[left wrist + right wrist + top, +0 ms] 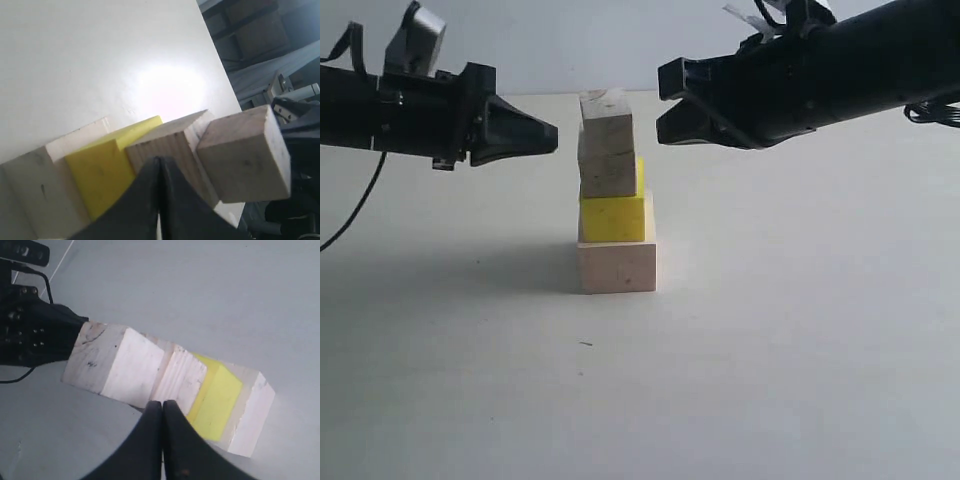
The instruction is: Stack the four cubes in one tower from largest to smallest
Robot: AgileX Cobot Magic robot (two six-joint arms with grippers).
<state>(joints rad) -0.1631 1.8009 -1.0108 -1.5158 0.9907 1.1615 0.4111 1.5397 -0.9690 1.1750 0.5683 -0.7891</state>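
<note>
Pale matte tabletop (800, 340) carries the finished tower at its middle: a large pale bare-wood cube (618, 265) as base, a bright yellow cube (612, 218) on it, then a greyish-faced wooden cube (608, 172), and the smallest wooden cube (606, 112) on top, sitting slightly askew. The black left gripper (548, 135) and black right gripper (162, 407) hang either side of the upper cubes, jaws pressed together, empty, clear of the column

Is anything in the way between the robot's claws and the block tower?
No, nothing visible. The left gripper and the right gripper hang shut on either side of the tower, near its top, with only open air between.
</note>
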